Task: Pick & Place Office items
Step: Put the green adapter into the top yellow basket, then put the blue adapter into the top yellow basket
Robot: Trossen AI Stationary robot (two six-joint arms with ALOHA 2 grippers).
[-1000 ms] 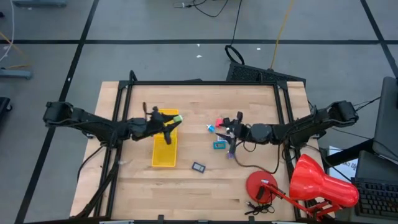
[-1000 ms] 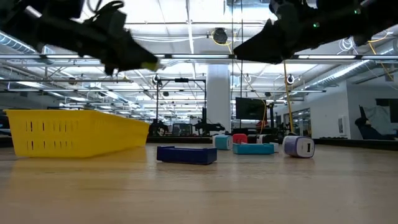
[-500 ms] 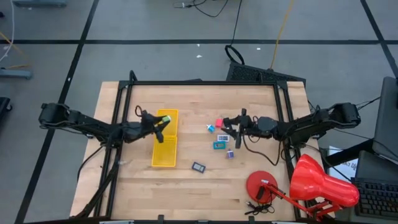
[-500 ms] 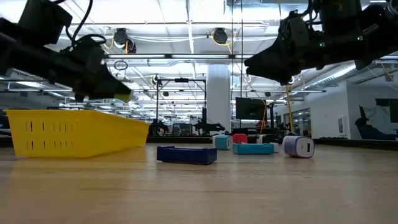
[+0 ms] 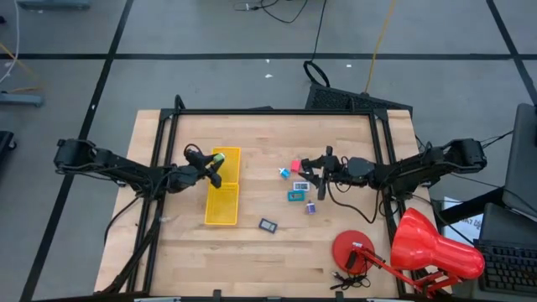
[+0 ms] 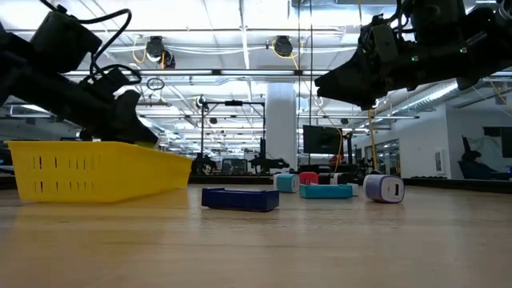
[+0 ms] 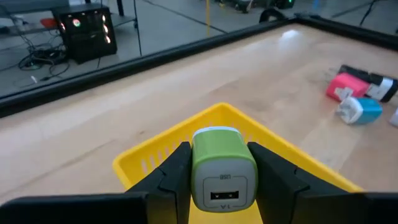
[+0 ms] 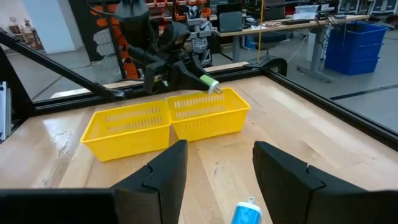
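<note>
My left gripper (image 5: 214, 161) is shut on a green-and-white charger (image 7: 222, 173) and hovers over the far end of the yellow tray (image 5: 221, 210). My right gripper (image 5: 312, 173) is open and held above the scattered office items, touching none. Resting flat on the wood below and beside it are a pink-red piece (image 5: 295, 165), a blue-and-white piece (image 5: 284, 173), a teal piece (image 5: 295, 195), a purple piece (image 5: 310, 207) and a dark flat rectangle (image 5: 268, 225). The low view shows the rectangle (image 6: 240, 198), the teal piece (image 6: 326, 190) and the purple piece (image 6: 384, 188). My left gripper pinches the green charger by its two side faces (image 7: 198, 177) between both fingers (image 7: 176, 177). Its end with the USB port faces back toward the wrist. The charger is lifted clear, above the tray's far end (image 7: 217, 121).
A large red desk lamp (image 5: 419, 247) stands at the table's near right corner. Black frame rails (image 5: 277, 111) run along the far and side edges. Bare wood lies between the tray and the items, and along the near edge.
My left gripper, still shut on the green charger, has drawn back toward the table's left edge and come down closer to the tray's far end. My right gripper has shifted a little toward the far edge, away from the purple piece, then kept still.
</note>
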